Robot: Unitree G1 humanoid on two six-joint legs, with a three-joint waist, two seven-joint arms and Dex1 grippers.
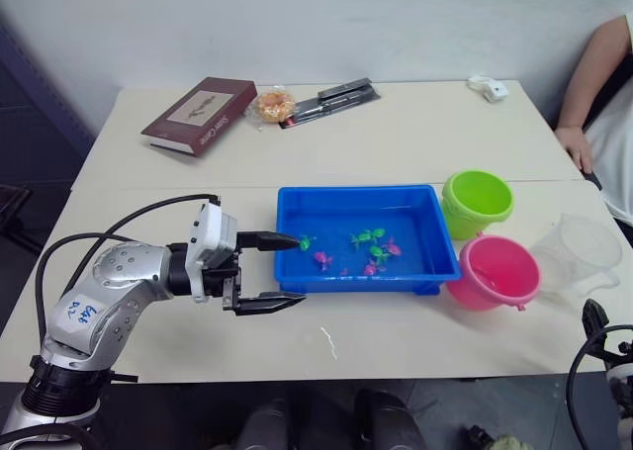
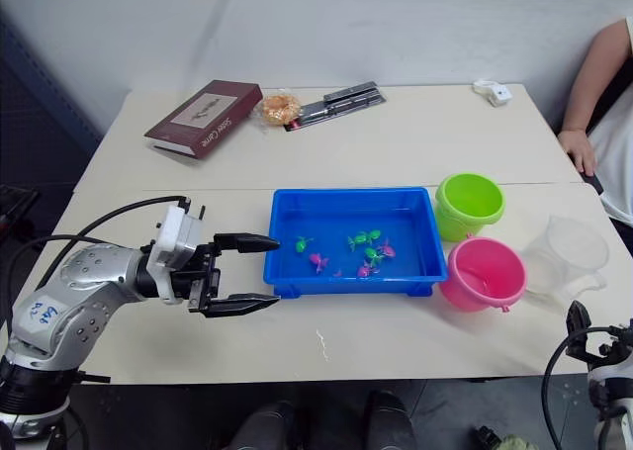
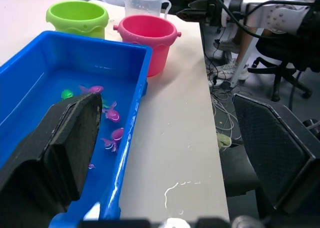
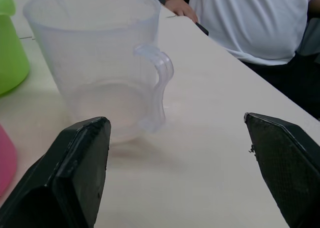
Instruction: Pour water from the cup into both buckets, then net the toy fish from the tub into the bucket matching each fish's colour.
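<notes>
The blue tub (image 1: 356, 190) sits mid-table, holding water and several tiny green and pink toy fish (image 1: 371, 248). To its right stand the lime green bucket (image 1: 477, 201) and, nearer me, the pink bucket (image 1: 495, 270). Further right, by the table's edge, the clear cup (image 1: 579, 252) stands upright. My left gripper (image 1: 297, 269) is open at the tub's left end, one finger over the rim and the other in front of the tub, holding nothing. In the right wrist view my right gripper (image 4: 172, 124) is wide open just short of the cup (image 4: 100, 62), whose handle faces it.
At the far side of the table lie a dark red book (image 1: 200, 114), an orange snack packet (image 1: 274, 104), a black stapler-like tool (image 1: 331, 99) and a small white object (image 1: 488, 87). A person sits at the right, with a hand (image 1: 574, 145) on the table edge.
</notes>
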